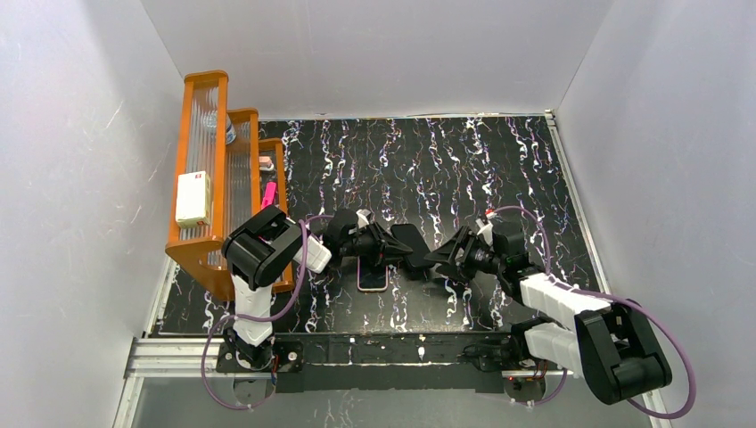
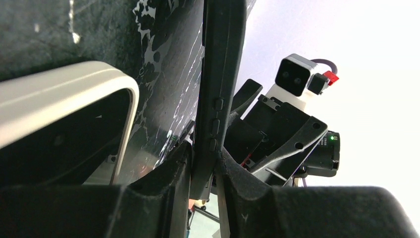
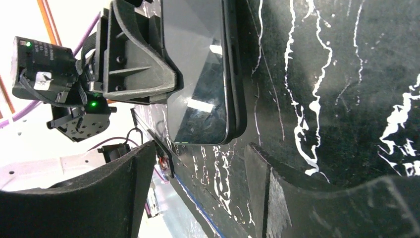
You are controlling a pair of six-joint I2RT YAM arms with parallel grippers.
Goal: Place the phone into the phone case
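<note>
The phone (image 1: 412, 251) is a black slab with a glossy screen (image 3: 198, 64). My left gripper (image 1: 392, 248) is shut on its left end and holds it low over the mat. It shows edge-on between the jaws in the left wrist view (image 2: 220, 59). The pinkish phone case (image 1: 373, 287) lies flat on the mat just in front of the left gripper, a pale rim (image 2: 64, 91) around a dark inside. My right gripper (image 1: 441, 256) is open and empty, its jaws (image 3: 198, 198) facing the phone's free right end, a short gap away.
An orange rack (image 1: 209, 178) stands at the left edge with a white box (image 1: 193, 198) and a pink item (image 1: 267, 194) on it. White walls close in the black marbled mat (image 1: 446, 160) on three sides.
</note>
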